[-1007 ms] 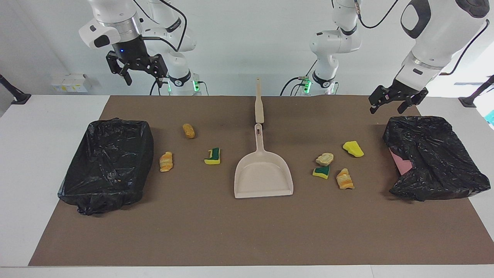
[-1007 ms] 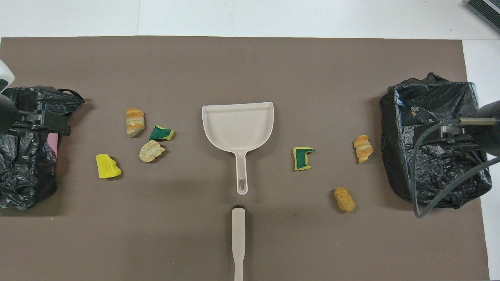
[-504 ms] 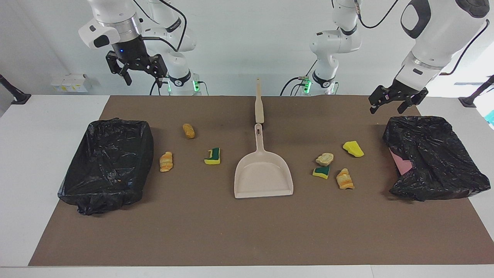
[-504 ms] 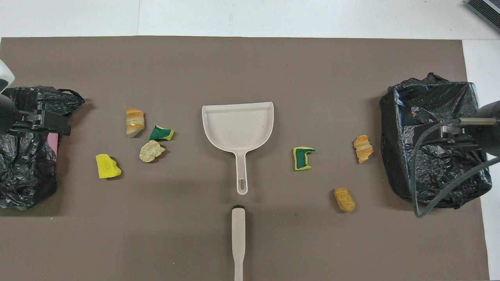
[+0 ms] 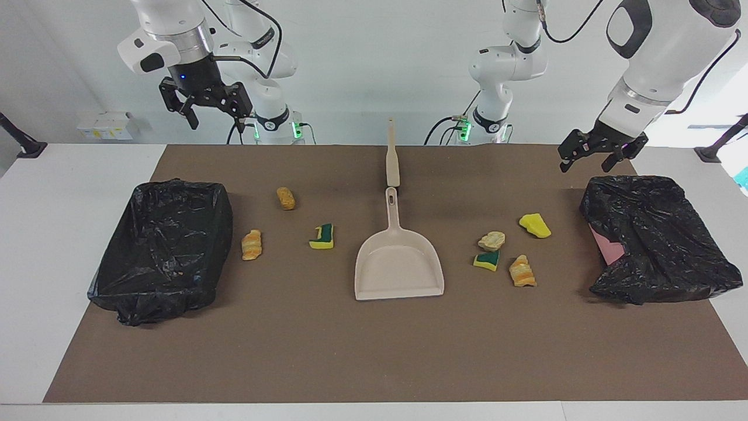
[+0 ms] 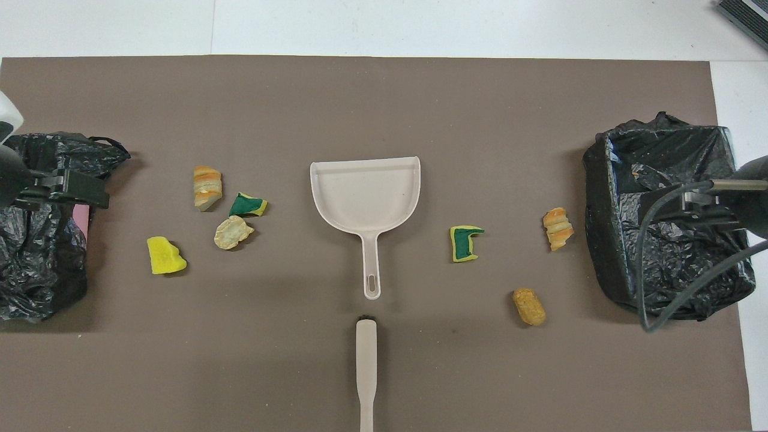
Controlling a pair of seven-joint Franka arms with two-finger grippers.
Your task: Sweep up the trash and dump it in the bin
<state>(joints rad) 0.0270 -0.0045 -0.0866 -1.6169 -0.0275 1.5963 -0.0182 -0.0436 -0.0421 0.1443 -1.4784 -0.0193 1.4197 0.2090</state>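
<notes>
R gripper [image 5: 213, 116] is up in the air near the robots' edge of the brown mat [image 5: 374, 351], by the open-topped black-bagged bin [image 5: 163, 245] at the right arm's end; fingers spread wide, holding nothing. L gripper [image 5: 596, 158] hangs over the robot-side corner of the other bagged bin [image 5: 660, 240] at the left arm's end, also spread wide and empty.

Nothing picked up yet, so the step looks like: fetch the tools. Beige dustpan [image 5: 398, 257] sits mid-mat, handle pointing toward the robots; beige brush [image 5: 392, 155] lies in line w/ it, just nearer the robots, its bristle end almost touching the pan handle.

Trash, seven bits, all on the mat, none in the pan:
- toward left arm's end: yellow sponge piece [image 5: 534, 225], pale bread lump [image 5: 491, 240], green-backed sponge [image 5: 487, 260], striped bread lump [image 5: 522, 271], all close together.
- toward right arm's end: tan bread roll [image 5: 286, 198], striped bread piece [image 5: 252, 244], green-backed sponge bit [image 5: 322, 236], more spread out.

To do it well, imo: one arm takes the pan handle, the other the brush handle, approaching from above w/ fingers across each narrow handle. The tool ends nearly meet, so grab the brush well up its handle to avoid a clash. Keep the pan lip flat on the mat and sweep the tight cluster first.
</notes>
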